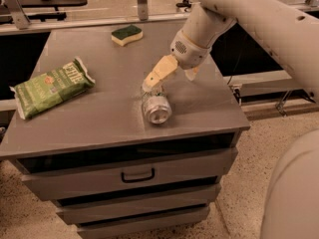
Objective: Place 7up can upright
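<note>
Your gripper (169, 81), fingers spread, hung low at the far end of the 7up can (156, 107), which lay on its side near the cabinet top's (99, 121) front edge. The angled approach seemed set for righting it.

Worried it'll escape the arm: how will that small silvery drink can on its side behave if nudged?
The small silvery drink can lies on its side on the smooth grey cabinet top, so a sideways push would likely roll it. Its curved metal may slip under the tan gripper at its far end.
</note>
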{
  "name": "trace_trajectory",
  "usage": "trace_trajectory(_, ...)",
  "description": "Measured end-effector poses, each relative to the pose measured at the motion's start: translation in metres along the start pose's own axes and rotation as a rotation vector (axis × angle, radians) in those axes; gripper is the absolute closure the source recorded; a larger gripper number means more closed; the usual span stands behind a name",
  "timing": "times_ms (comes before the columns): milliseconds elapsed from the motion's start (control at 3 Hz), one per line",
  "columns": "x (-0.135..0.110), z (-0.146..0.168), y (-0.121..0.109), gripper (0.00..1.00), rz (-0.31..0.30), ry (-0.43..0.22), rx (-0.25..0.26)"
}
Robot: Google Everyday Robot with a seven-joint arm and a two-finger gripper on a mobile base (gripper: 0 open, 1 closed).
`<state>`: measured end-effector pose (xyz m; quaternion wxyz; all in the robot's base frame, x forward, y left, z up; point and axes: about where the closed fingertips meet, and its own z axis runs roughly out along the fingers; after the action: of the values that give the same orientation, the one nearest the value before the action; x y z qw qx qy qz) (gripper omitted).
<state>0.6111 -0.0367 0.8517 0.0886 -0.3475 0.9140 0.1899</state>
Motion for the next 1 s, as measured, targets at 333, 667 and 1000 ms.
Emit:
trace_trajectory(333,0.003,0.014,0.011,0.0,0.074,0.062,0.083)
trace_trajectory(667,0.01,0.025,0.02,0.0,0.129,0.111,0.154)
trace_trajectory(1000,0.007,0.028,0.03,0.17,0.15,0.119,0.206)
